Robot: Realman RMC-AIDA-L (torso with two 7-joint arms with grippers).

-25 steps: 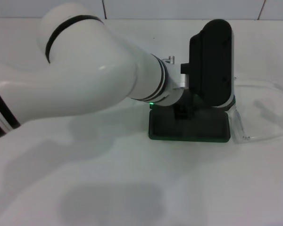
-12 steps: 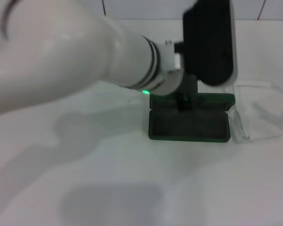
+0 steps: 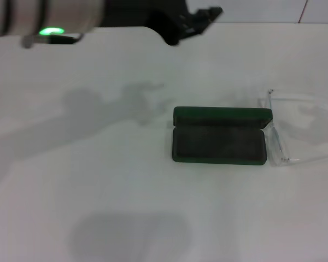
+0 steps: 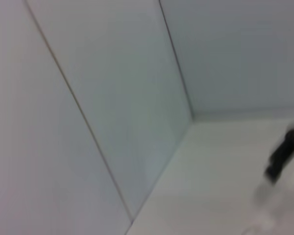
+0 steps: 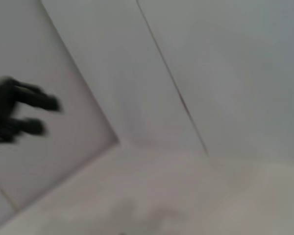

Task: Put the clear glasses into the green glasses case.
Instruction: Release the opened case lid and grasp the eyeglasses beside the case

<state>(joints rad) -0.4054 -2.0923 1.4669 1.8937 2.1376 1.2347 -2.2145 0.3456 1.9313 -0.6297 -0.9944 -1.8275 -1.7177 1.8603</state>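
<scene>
The clear glasses lie on the table just right of the green glasses case, the frame's front running along the case's right end — touching it or nearly so, you cannot tell which. The case sits open, lid folded to the far side, grey lining bare and nothing in it. So the step in hand, as I judge it, is the pickup: come down on the frame's front bar rather than a thin arm, grip lightly, lift clear of the case wall, then lower the glasses level into the tray.

The left gripper is high at the far edge in the head view, its fingers look parted with nothing between them. The right wrist view shows a dark claw against the wall — two prongs apart, empty — most likely that same left gripper. The right gripper itself is most likely the dark claw at the right edge of the left wrist view.
</scene>
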